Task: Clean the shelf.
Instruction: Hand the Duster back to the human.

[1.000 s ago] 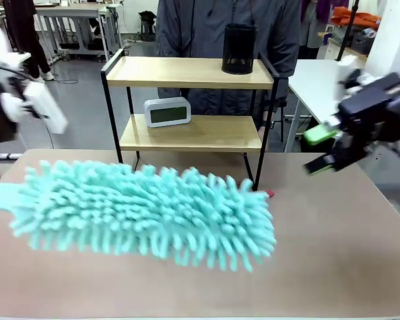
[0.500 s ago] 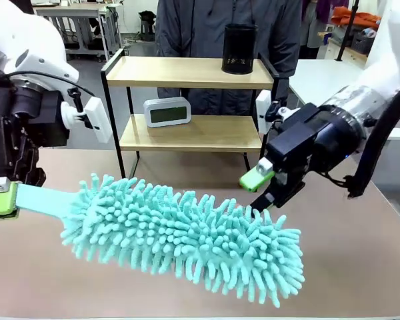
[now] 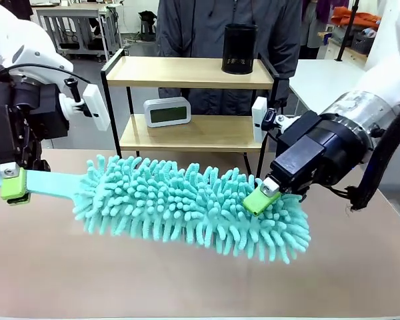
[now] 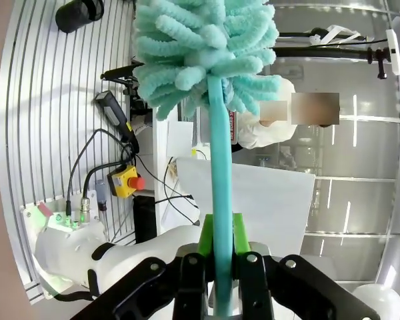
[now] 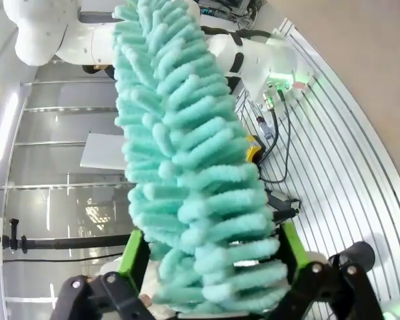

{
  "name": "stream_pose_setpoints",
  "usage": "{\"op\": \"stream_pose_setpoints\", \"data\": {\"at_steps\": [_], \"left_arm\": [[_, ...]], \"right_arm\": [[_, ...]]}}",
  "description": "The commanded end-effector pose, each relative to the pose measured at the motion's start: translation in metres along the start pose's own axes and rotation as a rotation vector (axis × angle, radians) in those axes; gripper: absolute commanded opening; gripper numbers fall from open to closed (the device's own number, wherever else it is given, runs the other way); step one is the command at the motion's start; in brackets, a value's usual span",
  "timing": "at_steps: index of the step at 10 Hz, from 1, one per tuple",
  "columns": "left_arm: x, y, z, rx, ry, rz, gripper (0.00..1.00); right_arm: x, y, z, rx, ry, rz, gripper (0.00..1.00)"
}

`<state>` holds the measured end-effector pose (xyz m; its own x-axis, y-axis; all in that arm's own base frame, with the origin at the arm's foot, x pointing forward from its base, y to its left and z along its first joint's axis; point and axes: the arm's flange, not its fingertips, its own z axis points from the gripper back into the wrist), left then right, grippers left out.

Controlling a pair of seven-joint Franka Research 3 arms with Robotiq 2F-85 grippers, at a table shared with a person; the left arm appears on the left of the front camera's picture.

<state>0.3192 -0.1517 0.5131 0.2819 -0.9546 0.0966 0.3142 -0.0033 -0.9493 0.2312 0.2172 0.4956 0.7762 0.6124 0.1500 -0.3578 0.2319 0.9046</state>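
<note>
The shelf [image 3: 187,72] stands at the table's far edge, two wooden boards in a black frame. A teal fluffy duster [image 3: 187,207] hangs level over the table in front of it. My left gripper [image 3: 13,183] is shut on the duster's flat teal handle [image 4: 220,193], which runs up between its fingers to the duster head [image 4: 200,47]. My right gripper [image 3: 270,200] is open, its green pads [image 5: 135,253] standing on either side of the far end of the duster [image 5: 187,167].
A black mesh cup [image 3: 240,48] stands on the top board at the right. A small white clock [image 3: 167,111] sits on the lower board at the left. A person [image 3: 220,27] stands right behind the shelf. The brown table [image 3: 187,287] stretches in front.
The left gripper has carried the duster to the right, so that it now hangs level. The right gripper has come in from the right and down over the duster's far end.
</note>
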Motion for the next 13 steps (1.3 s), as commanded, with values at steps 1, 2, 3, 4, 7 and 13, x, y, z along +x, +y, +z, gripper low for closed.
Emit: {"op": "stream_pose_setpoints", "data": {"at_steps": [1, 2, 3, 4, 7, 13], "left_arm": [[0.0007, -0.0060, 0.0061, -0.027, 0.001, -0.012, 0.12], [0.0010, -0.0053, 0.0030, -0.026, 0.019, -0.009, 0.12], [0.0013, -0.0049, 0.0016, -0.024, 0.022, -0.007, 0.12], [0.0011, -0.0046, 0.0012, -0.030, 0.033, -0.007, 0.12], [0.0001, -0.0043, 0.0016, -0.028, 0.038, -0.006, 0.12], [-0.0001, -0.0030, 0.0028, -0.028, 0.030, -0.003, 0.12]], "right_arm": [[-0.0045, -0.0042, -0.0049, 0.019, -0.022, 0.037, 1.00], [-0.0047, -0.0041, -0.0049, 0.019, -0.023, 0.042, 1.00], [-0.0048, -0.0043, -0.0046, 0.025, -0.019, 0.048, 1.00], [-0.0058, -0.0050, -0.0046, 0.031, -0.008, 0.066, 0.89], [-0.0076, -0.0052, -0.0046, 0.037, 0.026, 0.068, 0.00], [-0.0071, -0.0064, -0.0037, 0.044, 0.044, 0.054, 0.00]]}}
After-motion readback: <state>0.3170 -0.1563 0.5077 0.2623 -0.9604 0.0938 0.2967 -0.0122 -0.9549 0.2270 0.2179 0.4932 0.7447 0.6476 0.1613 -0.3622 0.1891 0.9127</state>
